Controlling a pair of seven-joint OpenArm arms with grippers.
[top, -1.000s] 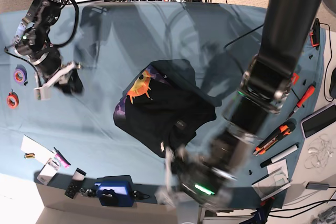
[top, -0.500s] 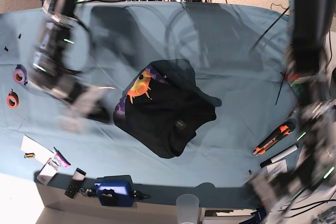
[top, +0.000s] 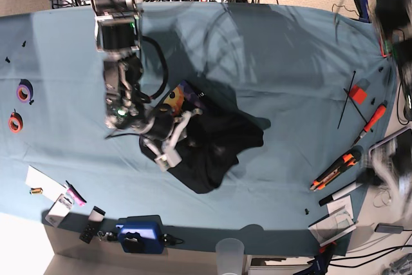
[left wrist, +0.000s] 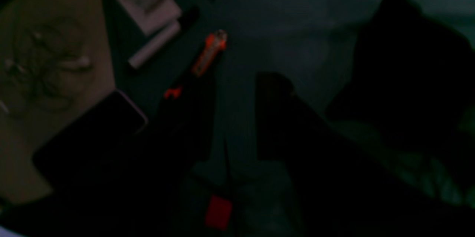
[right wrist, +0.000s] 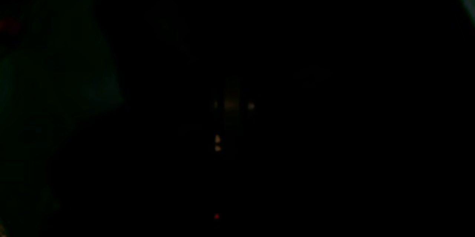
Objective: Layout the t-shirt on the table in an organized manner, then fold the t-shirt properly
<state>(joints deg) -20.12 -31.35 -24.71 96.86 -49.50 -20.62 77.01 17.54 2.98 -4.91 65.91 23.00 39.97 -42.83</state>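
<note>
The black t-shirt [top: 219, 140] lies crumpled in a heap in the middle of the teal table [top: 270, 62]. A bit of its orange print [top: 172, 98] peeks out at the upper left. My right gripper [top: 168, 146] is raised over the heap's left part, shut; the fabric hides whether any cloth is pinched. The right wrist view is almost black. My left gripper [left wrist: 241, 81] hovers open over the table near the right edge, with nothing between its dark fingers [left wrist: 274, 118]. The t-shirt [left wrist: 408, 81] is a dark shape to its right. In the base view that arm is only a blur [top: 389, 178].
At the right edge lie an orange box cutter [top: 333, 170] [left wrist: 207, 53], a white marker [top: 344, 191], a red screwdriver [top: 373, 120] and a dark phone [left wrist: 92, 133]. Two tape rolls [top: 24, 91] sit at the left edge. A blue device [top: 138, 236] and a cup [top: 230, 249] stand at the front.
My right arm swung in from the table's left over the shirt's left part, its gripper closing on the way. My left arm pulled back from the front centre to the far right.
</note>
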